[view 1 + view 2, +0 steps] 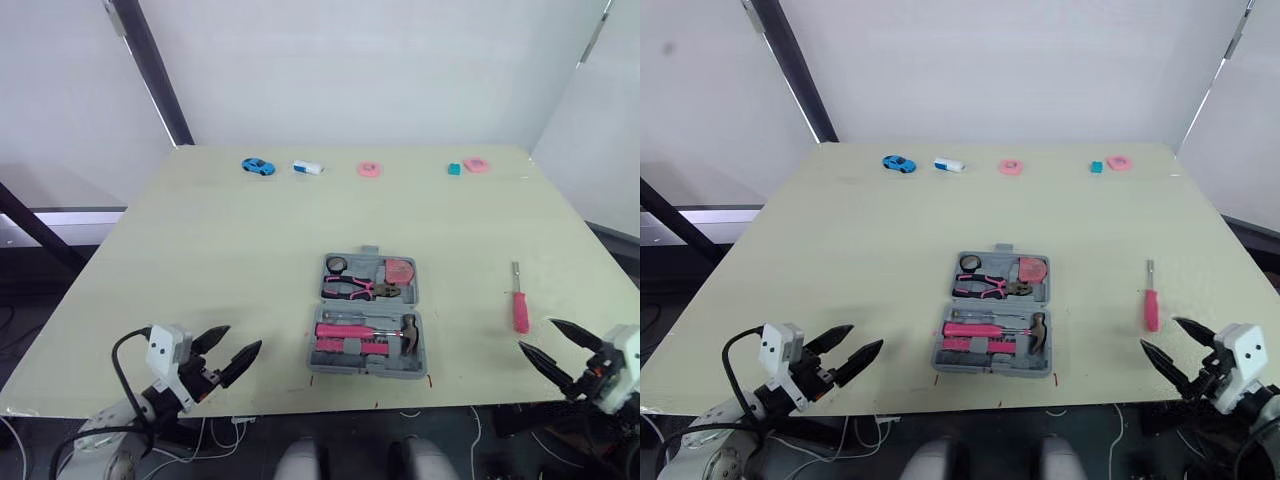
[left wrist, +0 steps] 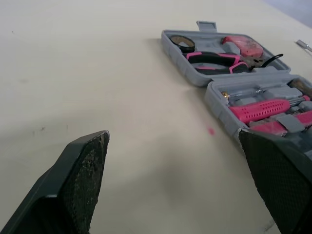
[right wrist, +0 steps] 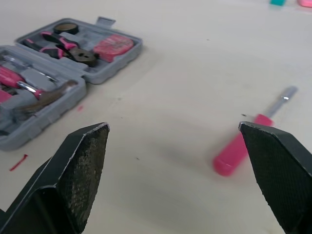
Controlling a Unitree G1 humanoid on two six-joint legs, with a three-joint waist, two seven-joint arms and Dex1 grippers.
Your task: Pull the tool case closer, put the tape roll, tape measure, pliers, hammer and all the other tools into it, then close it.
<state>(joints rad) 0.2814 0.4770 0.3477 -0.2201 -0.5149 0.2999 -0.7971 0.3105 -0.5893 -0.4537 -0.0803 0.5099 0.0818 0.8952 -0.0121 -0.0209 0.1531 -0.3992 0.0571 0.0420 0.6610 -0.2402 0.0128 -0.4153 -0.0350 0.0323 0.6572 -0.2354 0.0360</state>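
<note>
The open tool case (image 1: 365, 371) sat near the table's front edge, holding the tape roll (image 1: 337, 264), pliers (image 1: 350, 289) and tape measure (image 1: 399, 271) in its far half and the hammer (image 1: 405, 332) in its near half. A pink screwdriver (image 1: 520, 305) lay loose to its right, just beyond the spread right gripper (image 1: 537, 334). The left gripper (image 1: 242, 338), also spread, hung left of the case. A toy car (image 1: 257, 166) stood far back.

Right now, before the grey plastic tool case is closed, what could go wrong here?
1. The pink-handled screwdriver lies on the pale table outside the open grey plastic tool case; closing now would leave it out.
2. It lies flat and looks round, so the open right gripper near it may roll it away.
3. The dark-headed hammer may stop the lid if not seated.
</note>
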